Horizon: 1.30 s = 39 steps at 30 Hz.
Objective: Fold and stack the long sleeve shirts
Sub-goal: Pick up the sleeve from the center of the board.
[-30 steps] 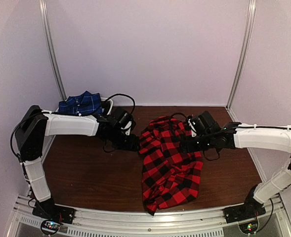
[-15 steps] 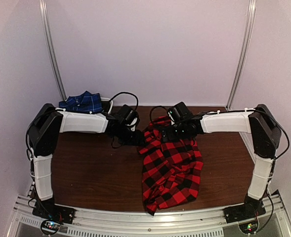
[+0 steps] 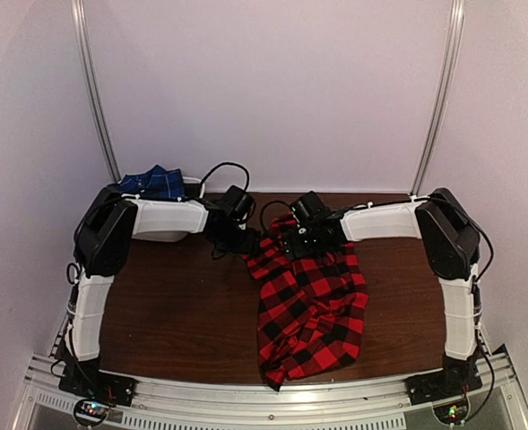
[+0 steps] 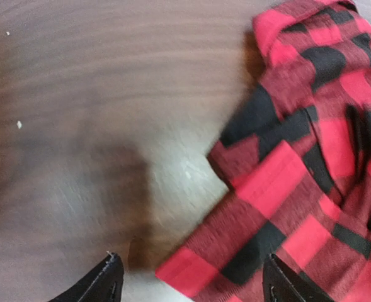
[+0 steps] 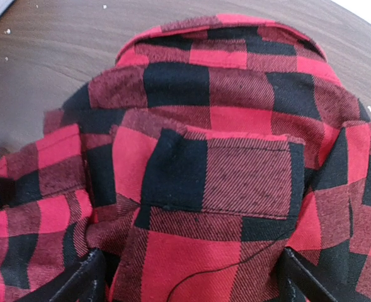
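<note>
Crumpled red-and-black checked shirt (image 3: 310,300) lies on the bench (image 3: 169,313); navy plaid shirt (image 3: 154,182) at far-left corner. The left hand (image 4: 194,286) and right hand (image 5: 191,277) stand wide open over the red shirt's far end, gripping nothing.

The red-and-black checked shirt (image 3: 310,300) lay crumpled lengthwise on the table's middle, collar at the far end, while the navy shirt (image 3: 154,183) sat bunched at the far-left corner.
</note>
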### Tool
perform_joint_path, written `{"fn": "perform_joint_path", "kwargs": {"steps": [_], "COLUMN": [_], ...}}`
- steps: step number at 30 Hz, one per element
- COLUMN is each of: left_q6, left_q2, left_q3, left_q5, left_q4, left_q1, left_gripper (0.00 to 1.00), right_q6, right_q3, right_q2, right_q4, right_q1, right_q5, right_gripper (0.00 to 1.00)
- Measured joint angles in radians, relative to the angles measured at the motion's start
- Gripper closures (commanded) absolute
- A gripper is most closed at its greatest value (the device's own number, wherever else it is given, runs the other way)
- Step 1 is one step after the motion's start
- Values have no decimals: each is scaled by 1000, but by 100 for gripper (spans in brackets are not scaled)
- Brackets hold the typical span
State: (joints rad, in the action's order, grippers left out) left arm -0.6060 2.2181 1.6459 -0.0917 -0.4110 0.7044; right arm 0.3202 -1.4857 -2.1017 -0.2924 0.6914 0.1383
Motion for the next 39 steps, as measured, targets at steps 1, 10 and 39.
{"fn": "perform_joint_path", "kwargs": {"steps": [1,10,39], "left_q6": [5,23,10], "left_q2": [11,52,-60], "left_q3": [17,48,52], "left_q5": [-2,6,-42], "left_q4": [-8,-12,-40], "left_q1": [-5,2,-6], "left_gripper": [23,36,100], "right_q6": [0,7,23], "right_q3": [0,1,55], "right_q2": [-7,-21,97], "right_q4": [0,4,4], "right_q1": [-1,-16,-69], "right_q5": [0,-8,-3], "right_gripper": [11,29,94]}}
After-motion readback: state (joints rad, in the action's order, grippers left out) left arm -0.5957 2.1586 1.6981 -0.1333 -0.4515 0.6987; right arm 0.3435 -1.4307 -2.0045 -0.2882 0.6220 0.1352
